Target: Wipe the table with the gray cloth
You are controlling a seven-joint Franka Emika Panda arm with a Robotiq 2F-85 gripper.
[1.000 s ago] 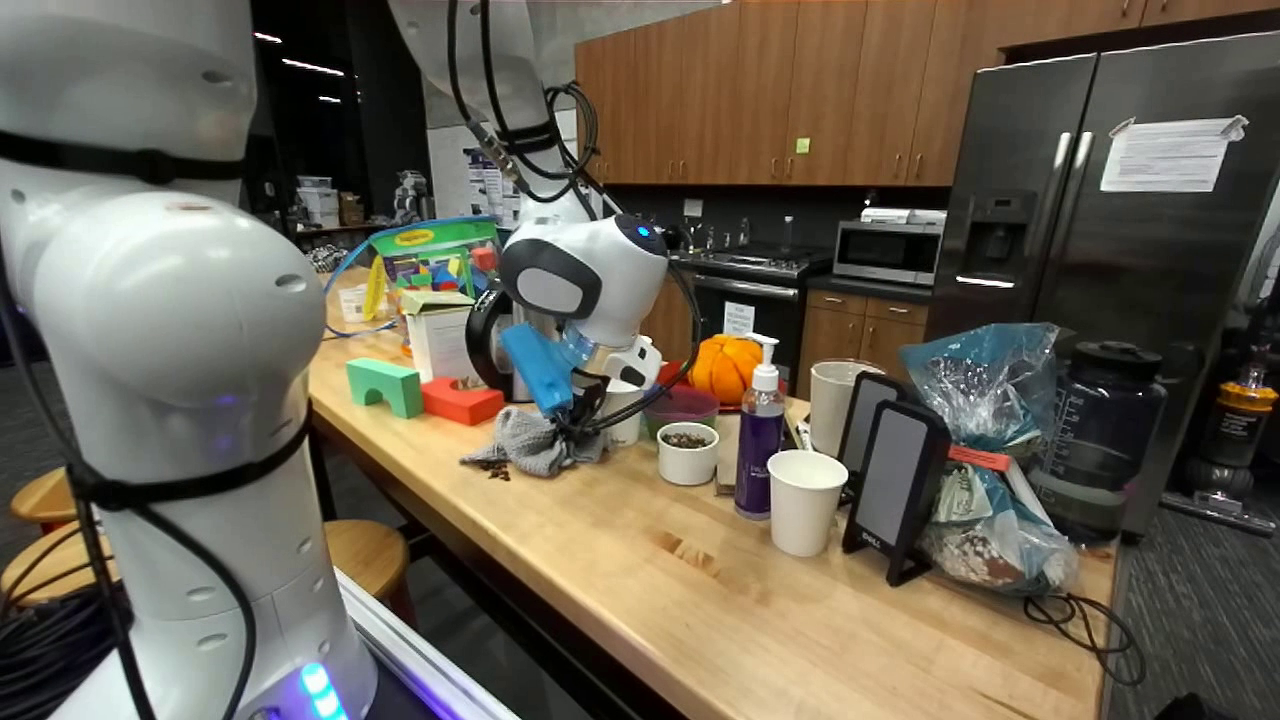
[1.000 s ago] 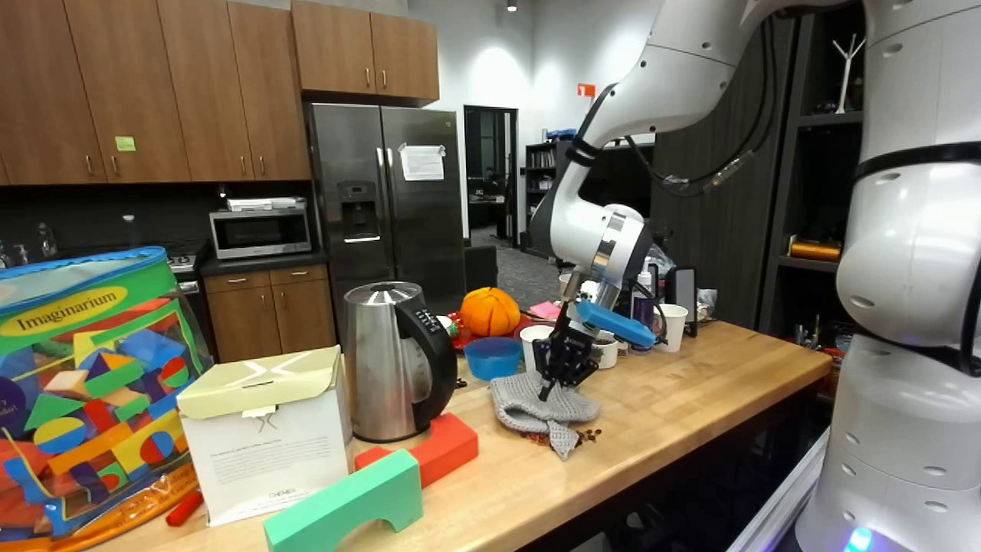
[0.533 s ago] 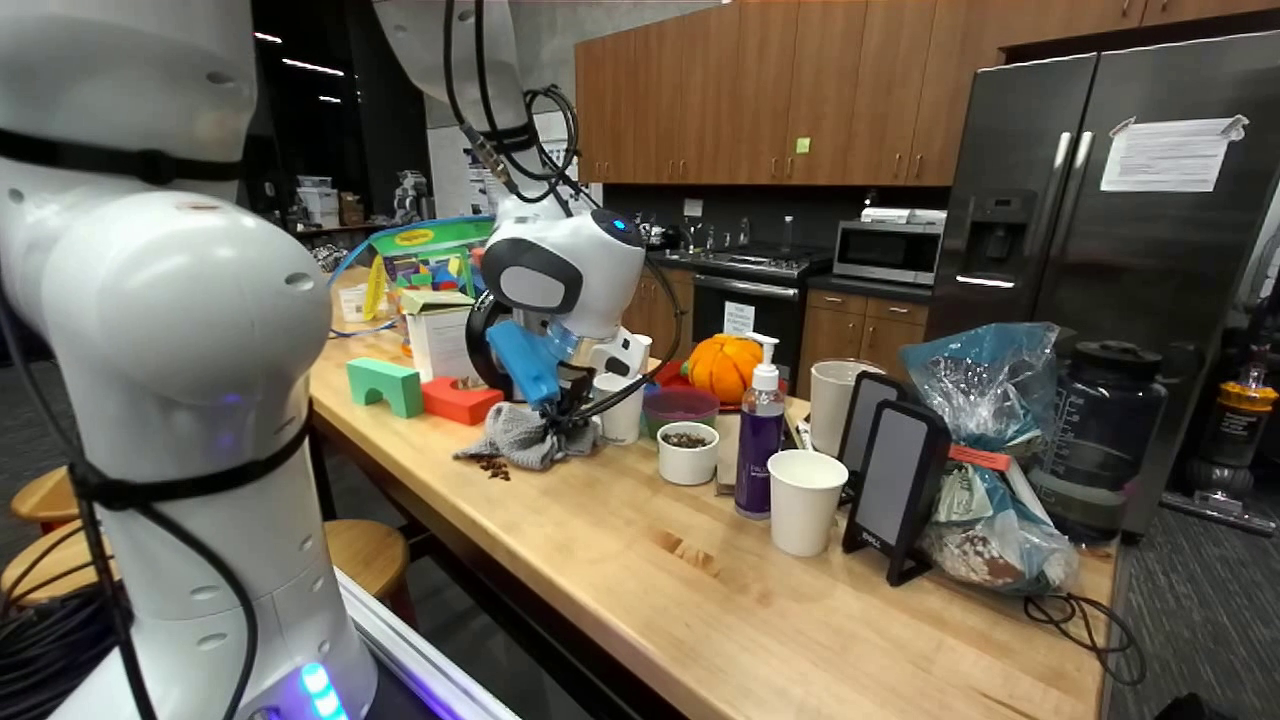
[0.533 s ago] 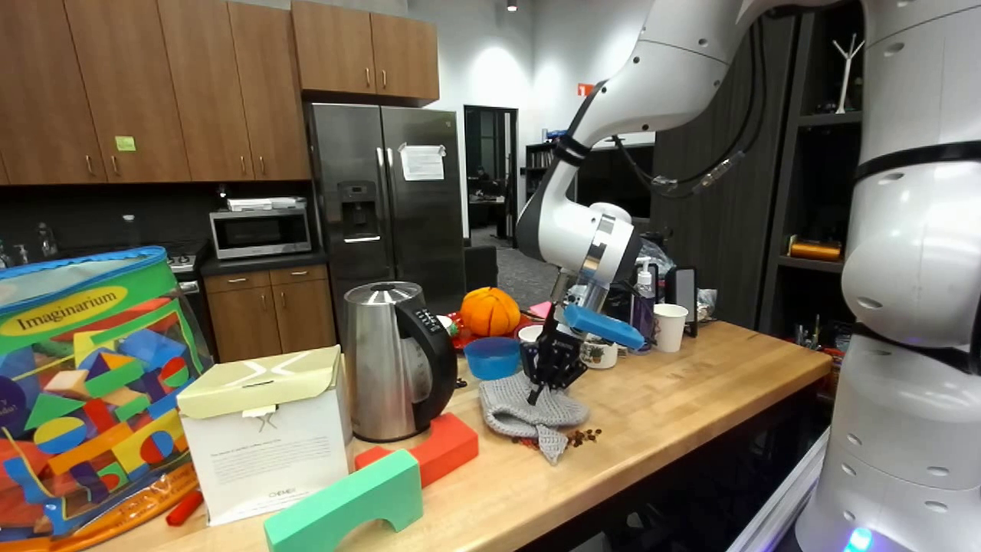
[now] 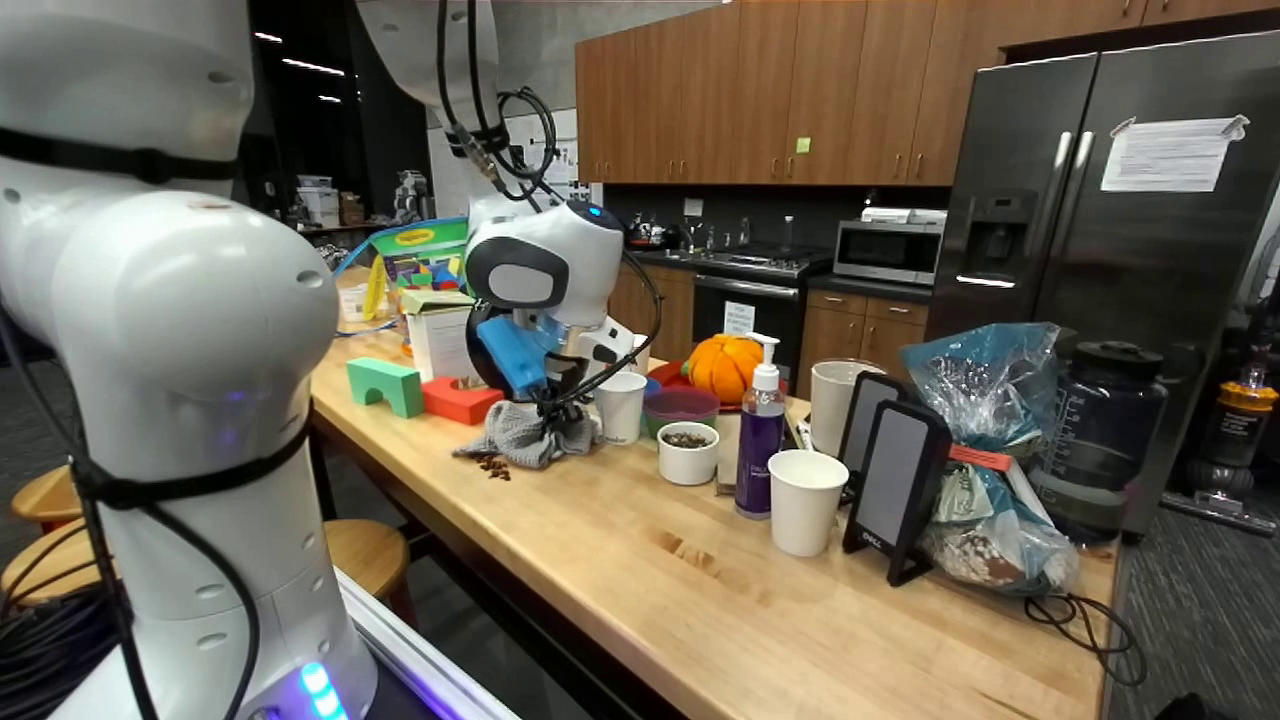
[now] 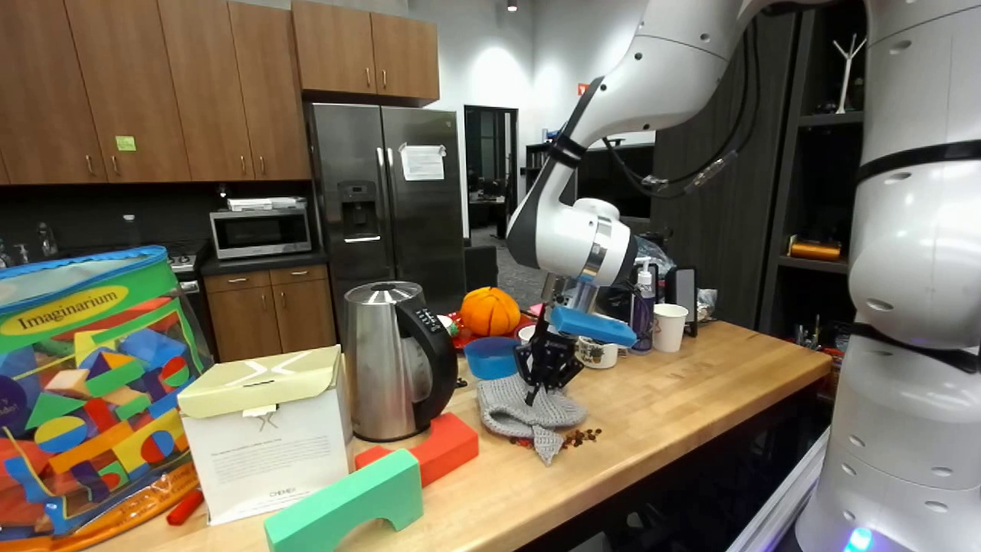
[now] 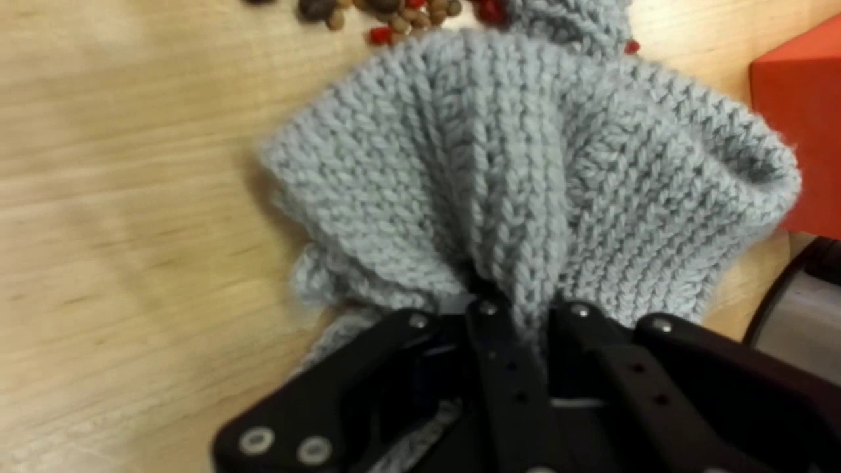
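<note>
The gray knit cloth [image 5: 512, 437] lies bunched on the wooden table [image 5: 640, 590], and it also shows in an exterior view [image 6: 507, 395]. In the wrist view the cloth [image 7: 512, 151] fans out ahead of my gripper [image 7: 520, 322], with a fold pinched between the black fingers. My gripper points down into the cloth in both exterior views [image 5: 550, 422] [image 6: 536, 395]. Dark and red crumbs [image 6: 582, 438] lie at the cloth's front corner, partly under it. They also show at the top of the wrist view [image 7: 420, 14].
A red block [image 6: 452, 448], a green block [image 6: 352, 498] and a steel kettle [image 6: 379, 360] stand beside the cloth. Behind it are a blue bowl [image 6: 492, 358], a paper cup [image 5: 622, 408] and a small white bowl [image 5: 688, 453]. A purple pump bottle [image 5: 760, 440] stands farther along.
My gripper, shut on the cloth, has shifted left in both exterior views, dragging the cloth slightly toward the kettle side. Most motion came in the earlier half second. More crumbs show beside the cloth.
</note>
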